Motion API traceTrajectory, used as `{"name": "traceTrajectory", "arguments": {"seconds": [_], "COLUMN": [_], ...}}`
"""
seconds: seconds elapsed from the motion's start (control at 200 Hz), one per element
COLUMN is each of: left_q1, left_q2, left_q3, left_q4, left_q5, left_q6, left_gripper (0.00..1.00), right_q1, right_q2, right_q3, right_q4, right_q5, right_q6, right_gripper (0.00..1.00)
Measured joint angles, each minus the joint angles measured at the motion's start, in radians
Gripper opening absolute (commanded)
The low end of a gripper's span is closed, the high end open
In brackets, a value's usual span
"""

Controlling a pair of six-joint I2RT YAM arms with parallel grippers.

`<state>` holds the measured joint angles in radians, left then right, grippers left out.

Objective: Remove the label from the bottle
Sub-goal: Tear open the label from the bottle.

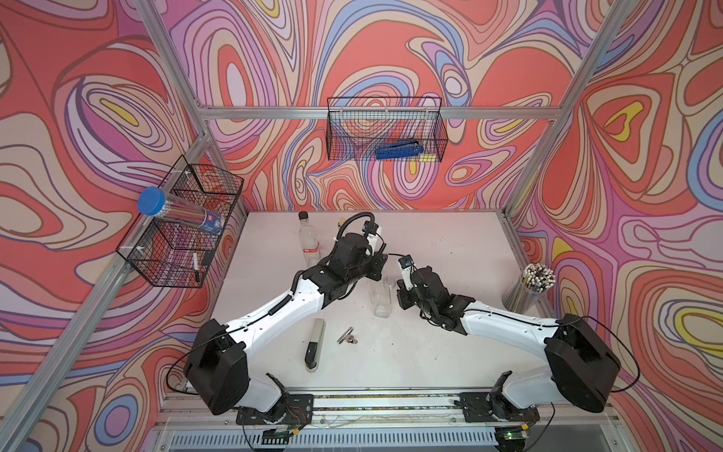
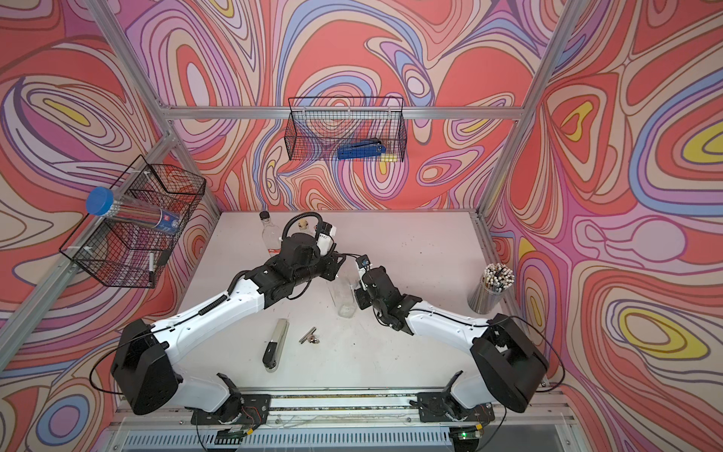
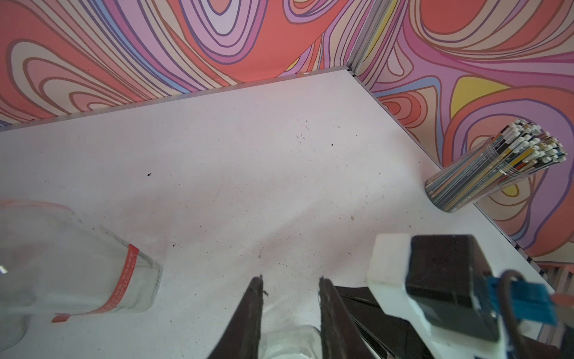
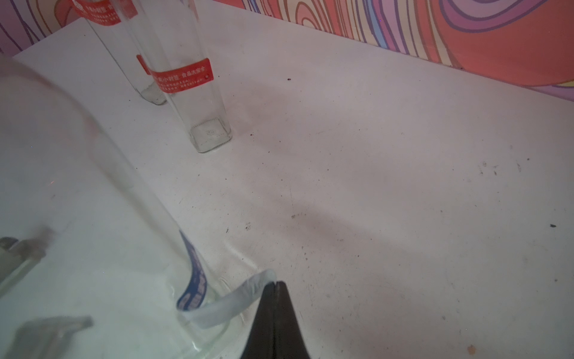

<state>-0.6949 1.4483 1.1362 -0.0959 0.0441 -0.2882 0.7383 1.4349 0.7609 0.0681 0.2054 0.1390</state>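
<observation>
White and scuffed, the tabletop (image 4: 372,186) sits inside walls of swirling red, pink and lilac.

The right fingers (image 4: 275,295) are pressed fully together on the free end of the label (image 4: 230,303), low beside the clear bottle (image 1: 381,299). The left fingers (image 1: 376,273) clamp the top of that bottle from either side, with glass between them, and it stands between the two sets of fingers.

My reading is that the peel is begun but not finished. A freed stretch curls from the glass to the right fingers with its pale back showing, while the blue printed part still lies against the bottle wall. How far round it still sticks cannot be told. What remains is to draw the strip away until it comes off whole.

Beyond the fingers, toward the back wall, stand two red-labelled bottles (image 4: 205,102) with their labels still on. Well apart, on the outer side of the right fingers, a cup of pencils (image 1: 532,285) stands by the wall. On the arm-base side of the fingers lie a long grey-and-black tool (image 1: 315,344) and a small metal clip (image 1: 346,335). Wire baskets (image 1: 385,133) hang on the walls.
</observation>
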Motion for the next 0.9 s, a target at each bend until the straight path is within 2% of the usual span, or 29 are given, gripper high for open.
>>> {"name": "traceTrajectory", "arguments": {"seconds": [0.901], "left_q1": [0.000], "left_q2": [-0.015], "left_q3": [-0.018], "left_q4": [0.011], "left_q5": [-0.001], "left_q6": [0.000], "left_gripper": [0.00], "right_q1": [-0.018], "right_q2": [0.008], "right_q3": [-0.002], "right_q4": [0.014], "right_q5": [-0.001], "right_q6": [0.002], "right_gripper": [0.00]}}
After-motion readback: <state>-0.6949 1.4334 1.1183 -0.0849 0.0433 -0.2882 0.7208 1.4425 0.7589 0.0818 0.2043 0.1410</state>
